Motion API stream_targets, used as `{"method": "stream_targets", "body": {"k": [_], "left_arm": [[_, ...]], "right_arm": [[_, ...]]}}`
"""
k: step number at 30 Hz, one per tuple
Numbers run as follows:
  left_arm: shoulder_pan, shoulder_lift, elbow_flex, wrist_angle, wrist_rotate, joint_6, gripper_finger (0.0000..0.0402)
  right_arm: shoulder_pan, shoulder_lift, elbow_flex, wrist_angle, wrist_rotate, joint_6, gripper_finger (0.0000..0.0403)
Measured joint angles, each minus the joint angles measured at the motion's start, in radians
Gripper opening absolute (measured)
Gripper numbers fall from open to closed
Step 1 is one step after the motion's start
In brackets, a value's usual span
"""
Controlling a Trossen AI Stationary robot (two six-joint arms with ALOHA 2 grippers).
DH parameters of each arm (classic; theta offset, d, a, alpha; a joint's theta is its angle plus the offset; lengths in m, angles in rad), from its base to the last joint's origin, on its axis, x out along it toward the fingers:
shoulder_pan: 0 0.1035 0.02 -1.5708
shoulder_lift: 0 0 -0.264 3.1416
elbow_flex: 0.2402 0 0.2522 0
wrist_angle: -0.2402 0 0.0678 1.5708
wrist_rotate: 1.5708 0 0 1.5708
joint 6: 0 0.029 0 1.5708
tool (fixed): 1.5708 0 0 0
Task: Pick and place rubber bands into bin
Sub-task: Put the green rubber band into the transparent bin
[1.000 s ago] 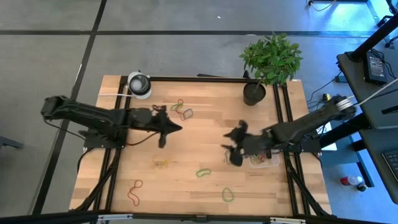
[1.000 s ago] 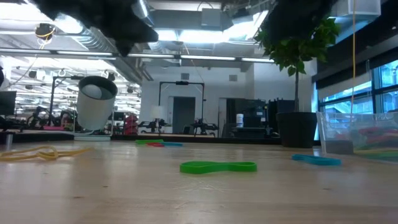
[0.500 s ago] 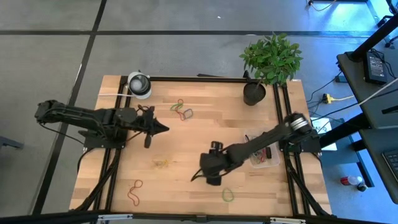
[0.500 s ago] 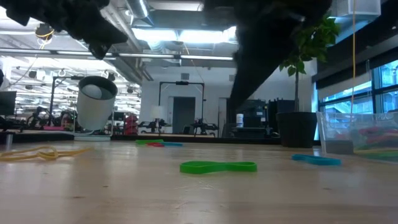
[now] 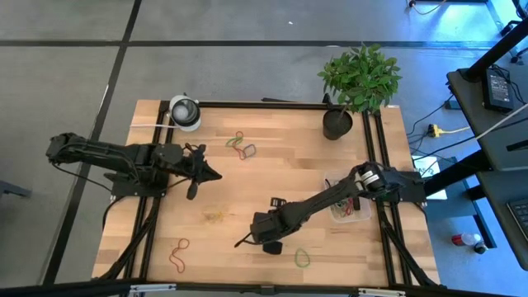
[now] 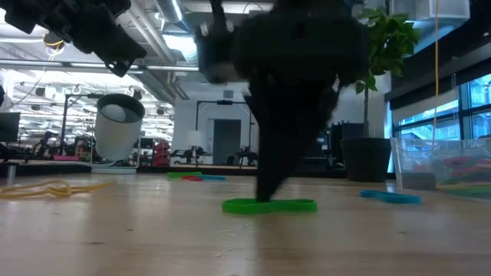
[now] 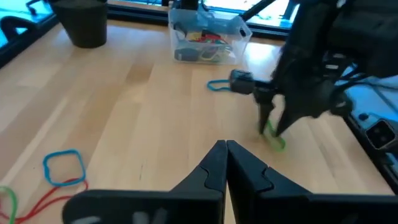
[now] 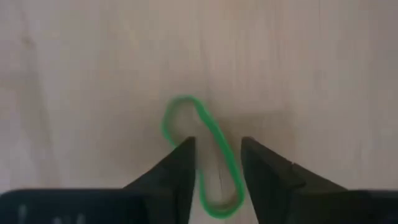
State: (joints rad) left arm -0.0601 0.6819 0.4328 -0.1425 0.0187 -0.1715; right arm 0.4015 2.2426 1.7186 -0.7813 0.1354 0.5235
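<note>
Right tool [image 8: 216, 155] is standing partly open on the bench [image 5: 247, 181], fingers straddling one strand of a green rubber band [image 8: 202, 155], gripping nothing yet. Being light and floppy, the band is best pinched across one strand. Left tool [image 7: 226, 163] is waiting shut.

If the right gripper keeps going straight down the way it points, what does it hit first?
The green rubber band: the right gripper, part open, straddles one strand of it lying flat on the wooden table. The fingertips look very near the wood, though depth is unclear.
</note>
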Motion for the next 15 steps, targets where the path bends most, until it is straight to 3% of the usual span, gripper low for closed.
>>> {"method": "stream_targets", "body": {"k": [6,10,15], "left_arm": [[0.0,0.0,0.0,0.0,0.006,0.002,0.0001],[0.0,0.0,0.0,0.0,0.021,0.001,0.0005],[0.0,0.0,0.0,0.0,0.03,-0.002,0.0002]], "right_arm": [[0.0,0.033,0.006,-0.06,-0.013,0.113,0.0083],[-0.002,0.023,0.003,-0.069,-0.034,0.157,0.0018],[0.006,-0.04,-0.007,-0.117,-0.034,0.233,0.0007]]}}
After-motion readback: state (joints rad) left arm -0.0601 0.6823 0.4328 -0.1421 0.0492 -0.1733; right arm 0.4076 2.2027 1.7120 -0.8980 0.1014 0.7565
